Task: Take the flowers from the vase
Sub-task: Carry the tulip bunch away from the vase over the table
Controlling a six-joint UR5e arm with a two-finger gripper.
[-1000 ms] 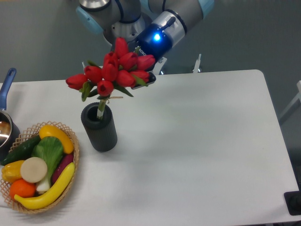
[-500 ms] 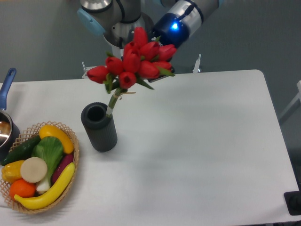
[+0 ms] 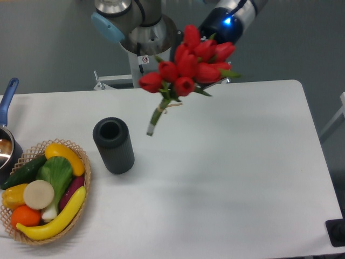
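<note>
**Tulips clear of the vase, held in the air**

The flowers (image 3: 188, 67), a tight bunch of red tulip buds w/ green leaves, hang tilted above the desk (image 3: 242, 162): buds up and to the right, short green stems slanting down-left, stem tips free in the air to the right of the vase (image 3: 114, 145) and apart from it. Nothing of the bunch is inside the vase mouth, which shows as an open dark round hole.

The hand (image 3: 218, 81) sits behind the buds at the upper right, mostly hidden by them; only a dark bit shows under the blue-lit wrist ring of the arm (image 3: 229, 21). It carries the bunch by the head end, but the fingers themselves can't be seen, so how far they're closed can't be told from this view.

Vase stands upright on the left part of the desk. Near its left, at the front-left corner, a wicker basket (image 3: 81, 186) w/ vegetables. A blue-handled pot (image 3: 7, 108) is cut off by the left edge. Robot base (image 3: 137, 32) at the back, behind the desk edge
</note>
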